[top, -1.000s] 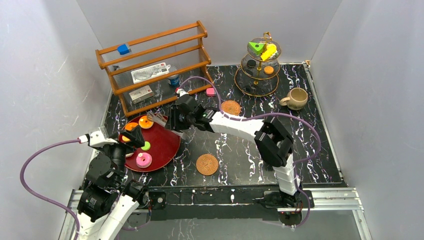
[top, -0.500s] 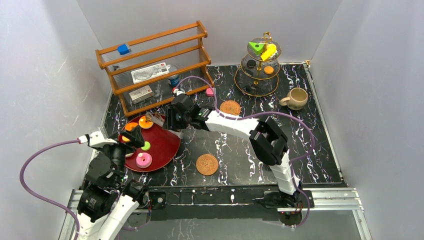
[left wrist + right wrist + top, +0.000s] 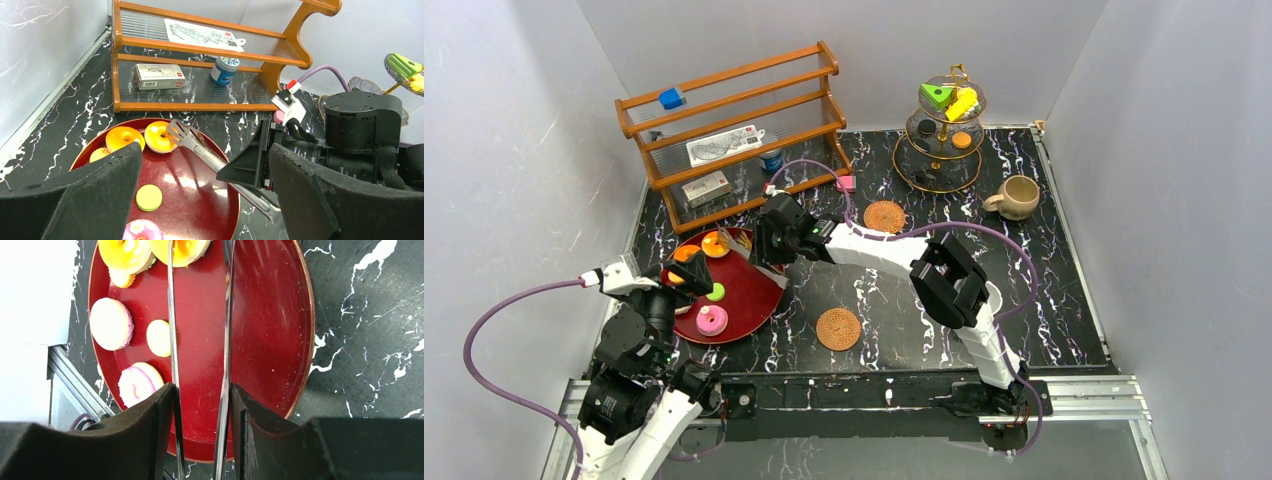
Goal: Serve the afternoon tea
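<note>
My right gripper (image 3: pixel 769 243) is shut on a pair of metal tongs (image 3: pixel 172 340), and the wrist view shows its fingers (image 3: pixel 160 410) pressing both arms. The tongs' tips (image 3: pixel 181 134) lie over the red plate (image 3: pixel 759 290), at an orange cookie (image 3: pixel 159 136). A second orange cookie (image 3: pixel 124 138), a yellow-green disc (image 3: pixel 149 197) and a pink donut (image 3: pixel 712 320) also lie on the plate. My left gripper (image 3: pixel 679 275) is open and empty at the plate's left edge. The beige mug (image 3: pixel 1018 197) stands at the far right. Two woven coasters (image 3: pixel 885 215) (image 3: pixel 838 328) lie on the table. The pinkish-brown cup is out of view.
A gold tiered stand (image 3: pixel 944 150) at the back holds a green wedge (image 3: pixel 937 95), a yellow piece (image 3: pixel 963 103) and small discs. A wooden rack (image 3: pixel 734 130) at the back left holds boxes, a blue can and a blue cube (image 3: pixel 671 98). A pink block (image 3: pixel 846 183) lies beside it.
My right arm has lowered the tongs, bringing their tips down over the red plate toward the orange cookies. My left arm has not moved.
</note>
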Available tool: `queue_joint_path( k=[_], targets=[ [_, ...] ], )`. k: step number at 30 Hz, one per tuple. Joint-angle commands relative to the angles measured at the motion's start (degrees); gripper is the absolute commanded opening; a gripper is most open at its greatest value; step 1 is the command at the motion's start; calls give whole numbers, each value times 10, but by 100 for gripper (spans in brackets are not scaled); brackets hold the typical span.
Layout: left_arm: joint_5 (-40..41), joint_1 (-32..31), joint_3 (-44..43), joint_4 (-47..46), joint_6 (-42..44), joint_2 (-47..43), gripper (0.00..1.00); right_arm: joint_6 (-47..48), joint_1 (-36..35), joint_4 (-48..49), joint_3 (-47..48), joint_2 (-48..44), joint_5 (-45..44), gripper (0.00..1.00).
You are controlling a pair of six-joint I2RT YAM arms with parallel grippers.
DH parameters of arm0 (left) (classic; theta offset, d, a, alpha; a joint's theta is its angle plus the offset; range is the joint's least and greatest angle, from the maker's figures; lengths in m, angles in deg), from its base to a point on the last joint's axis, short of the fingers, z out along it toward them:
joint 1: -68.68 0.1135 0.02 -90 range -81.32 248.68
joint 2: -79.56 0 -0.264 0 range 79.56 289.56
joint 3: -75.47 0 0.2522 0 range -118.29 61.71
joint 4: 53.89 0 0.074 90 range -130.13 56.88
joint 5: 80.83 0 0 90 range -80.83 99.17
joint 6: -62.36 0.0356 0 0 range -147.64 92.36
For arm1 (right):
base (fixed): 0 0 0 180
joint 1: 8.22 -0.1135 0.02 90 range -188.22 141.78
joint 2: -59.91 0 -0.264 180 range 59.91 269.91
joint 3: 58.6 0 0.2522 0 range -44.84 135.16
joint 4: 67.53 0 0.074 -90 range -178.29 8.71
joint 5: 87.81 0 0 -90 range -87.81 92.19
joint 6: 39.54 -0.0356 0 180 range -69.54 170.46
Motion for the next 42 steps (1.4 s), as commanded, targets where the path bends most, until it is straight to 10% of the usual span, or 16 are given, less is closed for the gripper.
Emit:
queue_joint_path(
  k=[1, 14, 42],
  targets=[
    [12, -2, -1, -12, 2, 0, 95, 8, -4, 9, 39, 3, -1, 51],
    [11, -2, -1, -12, 2, 0, 95, 24, -6, 31, 21, -12, 18, 34],
    [5, -2, -1, -12, 2, 5, 95, 72, 38, 25, -138, -244, -63, 31]
  ],
)
